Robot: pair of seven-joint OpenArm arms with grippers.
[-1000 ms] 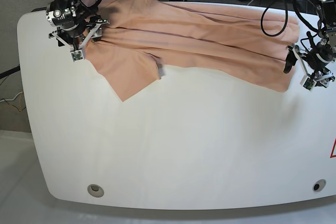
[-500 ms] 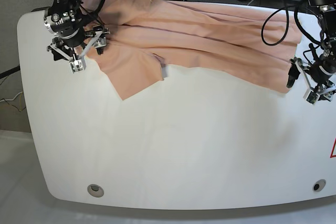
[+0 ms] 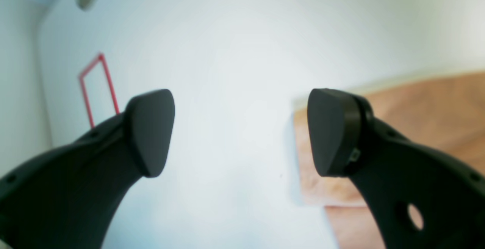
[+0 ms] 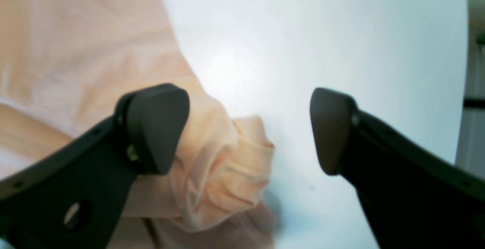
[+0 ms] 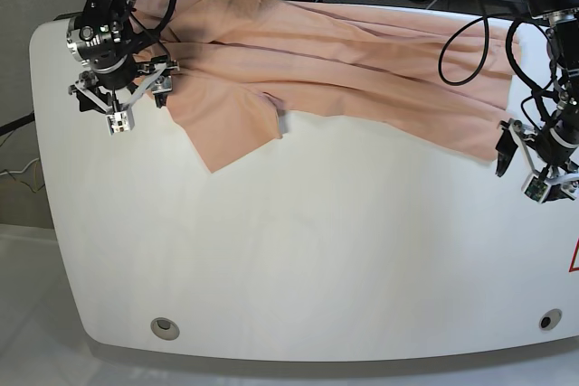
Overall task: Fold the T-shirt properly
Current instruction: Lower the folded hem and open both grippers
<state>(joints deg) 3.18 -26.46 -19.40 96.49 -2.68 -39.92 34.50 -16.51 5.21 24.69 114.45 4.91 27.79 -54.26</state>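
While no bin, tray or other container appears in any view, the T-shirt lies spread along the far side of the white table, its back edge hanging off the far rim. 1 sleeve points toward the near side at the base view's left.

The right gripper hangs well above the table at the shirt's sleeve-side edge, fingers spread wide with nothing between them; in the right wrist view a bunched, rounded lump of cloth sits on the table between and below the 2 black pads, apart from both. The left gripper hovers off the shirt's other end, beside its corner, also spread wide and gripping nothing; the left wrist view shows bare table between its fingers and the shirt's straight edge behind the 1 pad on that view's right.

The fabric is soft, matte salmon-peach, creased in long shallow folds running along its length. The table is smooth and glossy with rounded corners, 2 round grommets near its front, and a thin red outline marked on it.
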